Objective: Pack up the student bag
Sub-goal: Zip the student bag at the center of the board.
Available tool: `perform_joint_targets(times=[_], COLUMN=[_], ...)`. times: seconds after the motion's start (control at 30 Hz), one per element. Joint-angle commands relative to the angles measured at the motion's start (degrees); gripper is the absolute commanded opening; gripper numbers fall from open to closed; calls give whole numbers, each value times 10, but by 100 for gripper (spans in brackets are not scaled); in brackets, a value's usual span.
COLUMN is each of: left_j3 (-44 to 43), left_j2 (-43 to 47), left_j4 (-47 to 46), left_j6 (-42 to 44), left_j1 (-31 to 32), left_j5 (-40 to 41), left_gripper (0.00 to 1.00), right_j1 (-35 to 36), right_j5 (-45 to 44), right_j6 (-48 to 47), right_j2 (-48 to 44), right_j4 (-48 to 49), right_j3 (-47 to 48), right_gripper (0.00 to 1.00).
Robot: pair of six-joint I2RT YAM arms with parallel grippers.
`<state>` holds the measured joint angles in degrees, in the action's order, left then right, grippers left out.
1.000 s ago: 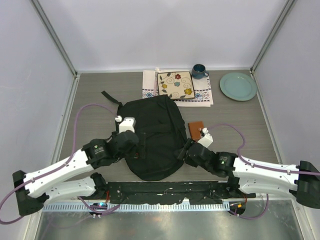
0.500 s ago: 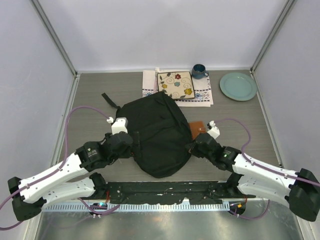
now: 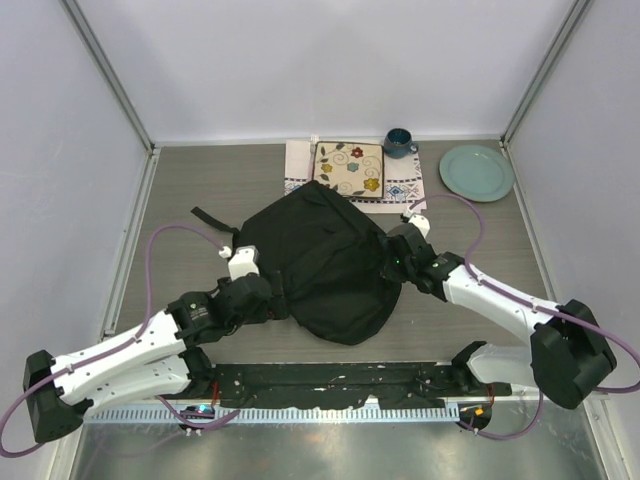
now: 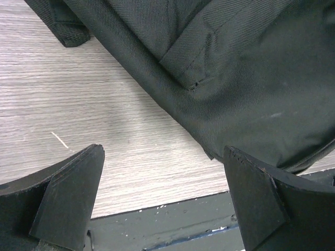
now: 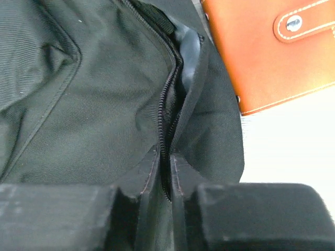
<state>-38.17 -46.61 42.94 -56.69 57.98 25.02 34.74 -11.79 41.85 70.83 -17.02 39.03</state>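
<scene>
— What has changed since a second ago?

— The student bag (image 3: 320, 265) has slid to the right and away from the arm bases. The right gripper (image 5: 168, 162) has gone with it, from the bag's near-right corner out to its right side.

— Start nearest. The left arm?

— The left gripper (image 4: 165, 172) hangs over the table (image 3: 190, 190) at the bag's near-left edge, with a dark rail (image 4: 157, 230) below it. Its fingers (image 4: 68, 193) stand wide apart with nothing between them. The black fabric lies just beyond the tips, not touching.

— And the right?

— Its fingers are pinched almost together on the bag's zip edge, and the fabric fold and zipper teeth run straight into the narrow gap. A brown wallet (image 5: 261, 52) lies just beside the bag.

— Where does the bag sit overall?

— Mid-table, lying flat, with a strap (image 3: 212, 220) trailing off its left side. Its far edge reaches the patterned cloth (image 3: 300, 165), which carries a flowered board (image 3: 350, 170). A dark mug (image 3: 398, 143) stands at the cloth's far right corner. A pale green plate (image 3: 477, 172) lies at the far right, well apart from the bag.
</scene>
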Motion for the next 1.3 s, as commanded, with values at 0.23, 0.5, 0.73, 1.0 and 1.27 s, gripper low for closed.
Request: perform_joint_targets(times=[0.23,0.5,0.73,1.0,1.27], left_j3=[99,161,162,137,90], left_j2=[14,-25,-98,-99,-75], left_j4=[-212,-350,-451,-458,-381], left_j6=[-23,-12,-6,-3,2], left_j1=[-89,-139,-160,-161,-161], left_j5=[-51,-89,-124,-143,-161], left_gripper=[100,98,70,19,0], right_j1=[-3,12,133,311,494], right_j5=[-31,100,24,-81,-210], right_j6=[-12,40,99,138,182], right_j2=[-199,-363,-358,-257,-134], right_j4=[-84,-101,-82,-53,-39], right_j3=[9,-49,-68,-29,51], right_gripper=[67,68,67,62,50])
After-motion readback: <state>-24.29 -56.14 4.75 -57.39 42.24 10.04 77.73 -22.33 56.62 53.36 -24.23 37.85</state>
